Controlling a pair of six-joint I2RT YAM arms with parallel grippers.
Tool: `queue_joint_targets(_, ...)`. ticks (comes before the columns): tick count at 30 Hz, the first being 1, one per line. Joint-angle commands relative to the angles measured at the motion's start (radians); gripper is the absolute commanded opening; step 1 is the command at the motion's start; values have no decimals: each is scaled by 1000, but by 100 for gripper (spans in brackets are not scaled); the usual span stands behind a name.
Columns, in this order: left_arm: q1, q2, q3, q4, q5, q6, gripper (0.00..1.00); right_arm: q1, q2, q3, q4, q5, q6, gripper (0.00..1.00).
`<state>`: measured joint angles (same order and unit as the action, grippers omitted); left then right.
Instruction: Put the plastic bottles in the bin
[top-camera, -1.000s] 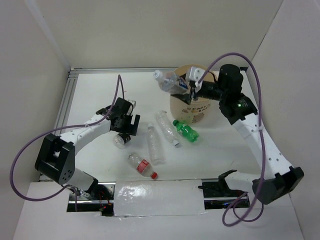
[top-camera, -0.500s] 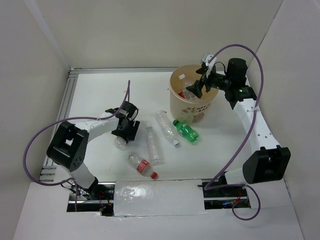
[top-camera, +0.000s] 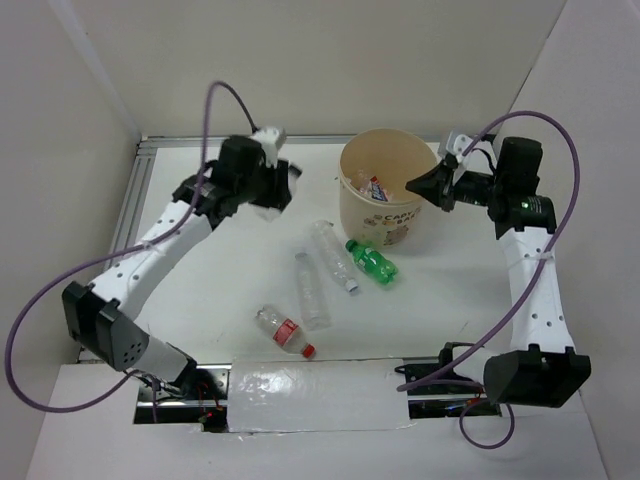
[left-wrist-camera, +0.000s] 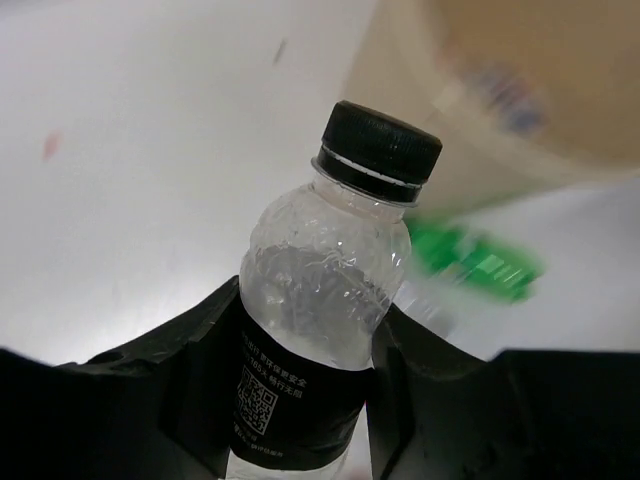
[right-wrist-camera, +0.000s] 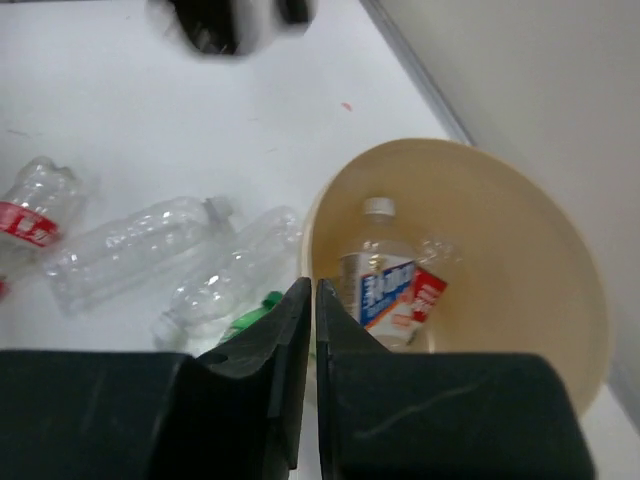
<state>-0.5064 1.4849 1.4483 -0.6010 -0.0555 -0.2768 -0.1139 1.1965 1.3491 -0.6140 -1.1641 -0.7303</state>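
Plastic bottles split three ways across a white table (top-camera: 200, 290). One clear, dimpled bottle with black cap and black label (left-wrist-camera: 322, 330) clamped between the matte black fingers (left-wrist-camera: 205, 345) of the left gripper (top-camera: 270, 188), raised above the table toward 11 o'clock, at 9 o'clock from the bin (top-camera: 385, 228) and apart from it, cap end aimed toward the tub. One clear bottle with white cap and blue-white-and-red label (right-wrist-camera: 385, 285) lying inside the round, smooth beige bin, which stands at 1 o'clock with dark lettering printed on its side. Four more lying flat near the table's centre, at 7 o'clock from the bin: a crinkled green bottle (top-camera: 372, 260) nearest the tub's base, a clear ridged bottle (top-camera: 333, 255) just beside it, a second clear bottle (top-camera: 311, 290) next over, and a red-labelled, red-capped bottle (top-camera: 283, 333) farthest out toward 6 o'clock. Right gripper (right-wrist-camera: 309, 292) empty, its dark tapered fingers pressed together, hovering at 3 o'clock of the bin's rim, tips pointing over the opening.
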Motion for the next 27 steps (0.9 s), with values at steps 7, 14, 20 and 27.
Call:
queue_joint_targets(7, -95, 247, 420, 612, 354, -217, 21, 34, -78, -160, -265, 113, -139, 100)
queue_joint_targets(14, -195, 567, 774, 574, 275, -216, 44, 97, -181, -352, -84, 427, 33, 67)
queue_joint_targets(20, -213, 594, 659, 580, 241, -206, 97, 140, -212, -436, -34, 553, 35, 93)
queue_joint_targets(27, -231, 484, 655, 534, 154, -145, 100, 255, -230, -619, 101, 638, 20, 100)
